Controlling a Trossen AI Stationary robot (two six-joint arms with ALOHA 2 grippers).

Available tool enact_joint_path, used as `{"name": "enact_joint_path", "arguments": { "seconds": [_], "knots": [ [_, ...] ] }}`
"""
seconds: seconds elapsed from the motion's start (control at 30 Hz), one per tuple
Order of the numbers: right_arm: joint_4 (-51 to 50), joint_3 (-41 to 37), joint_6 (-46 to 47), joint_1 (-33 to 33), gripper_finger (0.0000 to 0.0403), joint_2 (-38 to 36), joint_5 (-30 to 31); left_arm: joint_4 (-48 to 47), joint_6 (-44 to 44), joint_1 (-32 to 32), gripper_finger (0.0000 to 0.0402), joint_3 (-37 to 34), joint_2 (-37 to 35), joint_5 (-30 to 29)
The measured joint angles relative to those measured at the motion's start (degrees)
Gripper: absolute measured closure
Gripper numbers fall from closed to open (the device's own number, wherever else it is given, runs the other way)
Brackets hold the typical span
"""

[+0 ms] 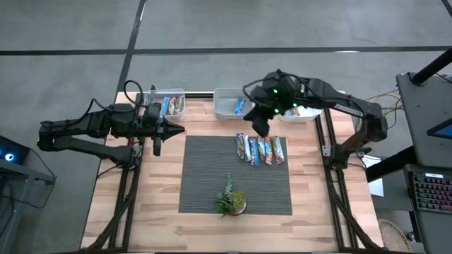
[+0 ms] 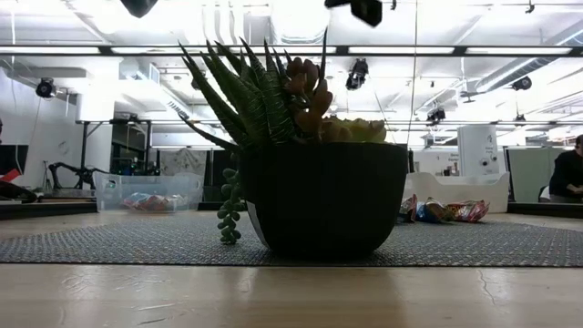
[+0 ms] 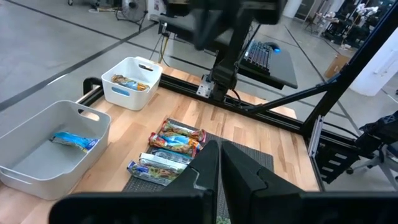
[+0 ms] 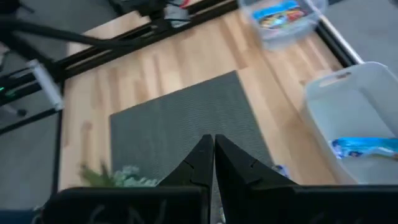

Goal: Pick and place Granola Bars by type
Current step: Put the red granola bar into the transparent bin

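Several granola bars (image 1: pixel 260 149) lie side by side in a row on the grey mat, also seen in the left wrist view (image 3: pixel 166 151) and low behind the pot (image 2: pixel 444 211). One blue bar (image 4: pixel 365 147) lies in a white bin (image 1: pixel 227 104). More bars (image 1: pixel 172 106) sit in a clear bin. My right gripper (image 1: pixel 258 125) hovers shut just behind the left end of the row, its fingertips (image 4: pixel 213 154) above the bare wood. My left gripper (image 1: pixel 169 130) is shut and waits above the mat's left edge, pointing toward the table's right side.
A small green plant in a dark pot (image 1: pixel 231 201) stands on the near part of the mat (image 1: pixel 205 176). A second white bin (image 3: pixel 130 81) with a bar sits at the far right, partly under my right arm. A person (image 2: pixel 567 173) sits beyond the table.
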Motion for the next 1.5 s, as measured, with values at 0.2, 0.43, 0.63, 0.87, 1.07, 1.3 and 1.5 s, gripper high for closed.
{"name": "enact_joint_path", "arguments": {
  "seconds": [0.2,0.43,0.63,0.87,1.07,1.3,1.5],
  "knots": [
    [-0.6,0.0,3.2,5.6,0.0394,-3.6,0.0,0.0,0.0,0.0,0.0402,0.0,0.0,0.0],
    [-1.6,0.0,10.7,13.2,0.0394,-6.1,0.5,0.0,0.0,0.0,0.0402,0.0,0.0,0.0],
    [-6.2,-0.4,20.4,19.6,0.0394,-6.2,6.7,0.0,0.0,0.0,0.0402,0.0,0.0,0.0],
    [-12.7,-1.8,36.3,23.7,0.0394,-6.1,13.8,0.0,0.0,0.0,0.0402,0.0,0.0,0.0],
    [-17.7,-1.8,46.5,24.9,0.0394,-6.0,18.3,-0.1,0.2,0.0,0.0402,0.0,0.0,0.0],
    [-19.5,-1.8,49.9,24.9,0.0394,-6.0,21.8,-0.1,1.4,0.0,0.0402,0.0,0.0,0.0],
    [-26.5,-2.9,56.6,24.9,0.0394,-6.0,25.6,-0.1,1.5,0.0,0.0402,0.0,0.0,0.0]
  ]
}}
